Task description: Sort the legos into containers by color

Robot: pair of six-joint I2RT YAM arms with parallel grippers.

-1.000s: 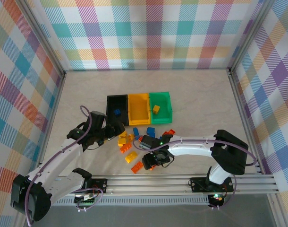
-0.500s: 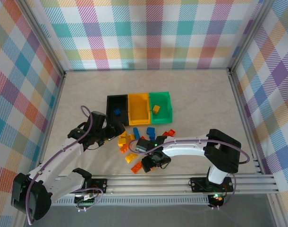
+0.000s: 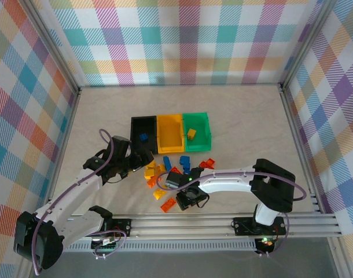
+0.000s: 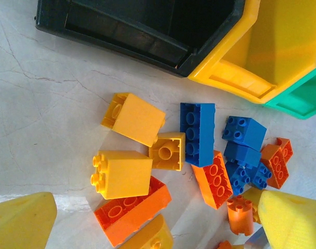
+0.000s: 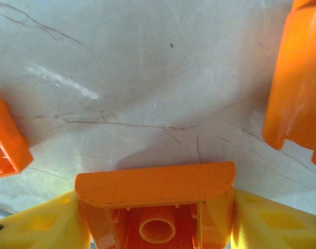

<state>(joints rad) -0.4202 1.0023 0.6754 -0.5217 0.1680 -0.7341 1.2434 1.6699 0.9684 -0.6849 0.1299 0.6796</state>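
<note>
Orange brick [image 5: 155, 184] is sitting crosswise in the closing right gripper [image 5: 157, 220] at frame bottom; overhead, the yellow-orange bin [image 3: 169, 136] is lying up-frame, slightly left. Left gripper [image 4: 158, 223] is gaping wide.

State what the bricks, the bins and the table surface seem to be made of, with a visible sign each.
Bricks: likely moulded plastic, smooth, faintly glossy; crisp studs. Bins: plastic too, glossier; highlights on thin moulded walls. Table: pale, veined like marble; whether stone or printed laminate, cannot tell.
</note>
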